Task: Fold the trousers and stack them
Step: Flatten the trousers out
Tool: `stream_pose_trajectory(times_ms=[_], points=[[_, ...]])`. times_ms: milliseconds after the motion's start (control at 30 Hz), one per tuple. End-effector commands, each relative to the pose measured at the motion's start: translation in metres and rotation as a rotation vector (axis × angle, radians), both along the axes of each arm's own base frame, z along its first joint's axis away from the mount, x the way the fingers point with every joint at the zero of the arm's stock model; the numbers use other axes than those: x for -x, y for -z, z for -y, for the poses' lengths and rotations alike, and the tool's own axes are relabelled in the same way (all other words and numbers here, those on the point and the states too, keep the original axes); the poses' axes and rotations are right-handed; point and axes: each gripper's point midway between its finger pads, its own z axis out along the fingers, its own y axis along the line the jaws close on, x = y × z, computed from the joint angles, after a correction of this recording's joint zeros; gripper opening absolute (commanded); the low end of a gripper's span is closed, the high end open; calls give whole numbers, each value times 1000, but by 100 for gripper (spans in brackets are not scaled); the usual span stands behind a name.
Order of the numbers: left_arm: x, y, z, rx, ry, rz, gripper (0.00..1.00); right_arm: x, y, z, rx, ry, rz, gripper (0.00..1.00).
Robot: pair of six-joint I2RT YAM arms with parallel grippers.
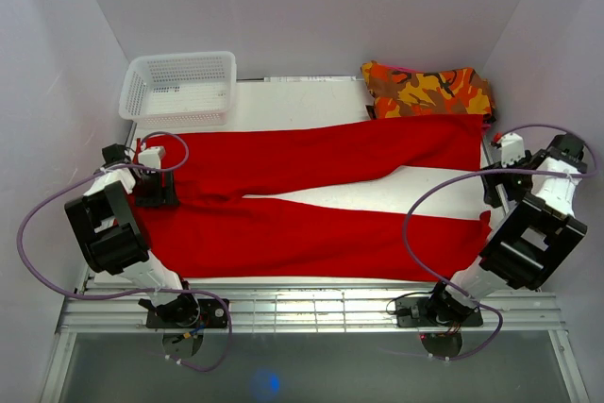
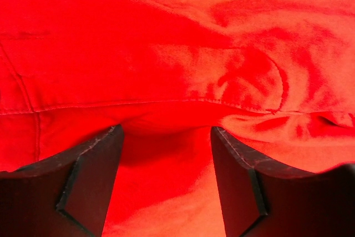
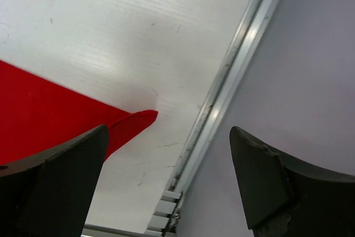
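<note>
**Handling.**
- Left pincer [image 1: 156, 184]: jaws apart, tips down on the waist end of the trousers [image 1: 311, 233], nothing clamped. We judge the fold not yet begun. We advise closing on the stitched fly seam just ahead of the tips, through both layers.
- Right pincer [image 3: 169, 130]: jaws wide apart and empty, above bare desk [image 3: 111, 26]. The rounded hem corner lies just inward of one finger, so we would shift inward and pinch hem, not air.
- Both: lift the two ends together and level, lest the limp cloth drag or twist.

**Materials.**
- Trousers: plain bright red, soft matte weave, puckered between the left pincer's tips. They lie spread flat, waist at the left pincer, with two long legs running to the right pincer and parting in a narrow V.
- Desk: white, faintly ribbed and hard, with a metal edge rail [image 3: 224, 79] below the gap between the right pincer's fingers.
</note>
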Motion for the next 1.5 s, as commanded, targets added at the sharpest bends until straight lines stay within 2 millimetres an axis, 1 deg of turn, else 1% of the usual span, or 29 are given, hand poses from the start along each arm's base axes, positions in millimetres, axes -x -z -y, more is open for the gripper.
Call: stream_pose_trajectory(times_ms=[0, 100, 133, 167, 267, 300, 333, 367, 433, 467, 533, 567, 667, 700, 767, 800, 833, 933, 1033, 1100, 1133, 1167, 1200, 1233, 1267, 1367, 1400, 1433, 1467], points=[[-8, -19, -1, 8, 33, 60, 76, -19, -51, -6, -11, -50, 96, 94], [-10, -36, 7, 33, 63, 102, 77, -19, -67, -27, -55, -133, 99, 96], [-9, -42, 9, 30, 68, 117, 77, -8, -65, -44, -97, -162, 52, 97], [-8, -44, 11, 36, 72, 125, 78, -3, -63, -53, -119, -184, 27, 98], [-6, -50, 12, 33, 79, 132, 78, 21, -51, -85, -171, -257, -62, 100], [-5, -50, 12, 30, 79, 129, 78, 28, -46, -91, -171, -277, -85, 94], [-5, -50, 12, 28, 81, 129, 78, 43, -35, -101, -181, -291, -124, 92], [-4, -51, 12, 26, 82, 130, 78, 49, -27, -109, -170, -321, -147, 90], [-2, -52, 14, 33, 81, 127, 78, 73, -3, -111, -135, -330, -219, 81], [-1, -53, 16, 39, 83, 131, 78, 72, 5, -106, -100, -336, -210, 73], [3, -56, 25, 80, 97, 132, 77, 82, 20, -97, -43, -331, -246, 67], [5, -59, 29, 95, 112, 135, 75, 87, 36, -95, -20, -333, -263, 64], [15, -64, 42, 145, 160, 117, 67, 93, 65, -92, 5, -341, -282, 64], [19, -66, 44, 149, 171, 109, 65, 79, 71, -84, 41, -338, -232, 63], [21, -68, 46, 151, 174, 108, 62, 73, 86, -83, 32, -331, -237, 63], [21, -71, 46, 152, 175, 112, 60, 60, 88, -81, 26, -314, -207, 63], [20, -74, 47, 154, 182, 120, 60, 57, 96, -82, -3, -302, -223, 62], [13, -85, 47, 147, 195, 142, 60, 30, 94, -91, -61, -277, -190, 60], [5, -91, 49, 152, 213, 160, 61, 0, 69, -107, -94, -290, -105, 59], [-5, -98, 57, 175, 251, 177, 61, -11, 45, -122, -155, -316, -55, 61], [-9, -100, 61, 177, 269, 183, 61, -29, 18, -124, -165, -317, 9, 61], [-16, -103, 69, 172, 316, 192, 61, -33, 5, -129, -201, -313, 22, 62], [-20, -102, 72, 165, 340, 200, 62, -45, -11, -133, -228, -306, 71, 62], [-24, -101, 76, 157, 362, 204, 62, -65, -31, -131, -217, -302, 135, 62], [-28, -98, 85, 154, 397, 203, 62, -80, -43, -129, -214, -276, 183, 59], [-42, -88, 96, 159, 429, 207, 62, -124, -55, -114, -123, -220, 233, 54], [-48, -84, 97, 169, 418, 209, 62, -133, -53, -112, -105, -214, 221, 52], [-51, -83, 100, 181, 413, 211, 62, -143, -34, -110, -101, -205, 171, 50], [-54, -83, 100, 194, 403, 208, 62, -157, -42, -99, -59, -170, 182, 45]])
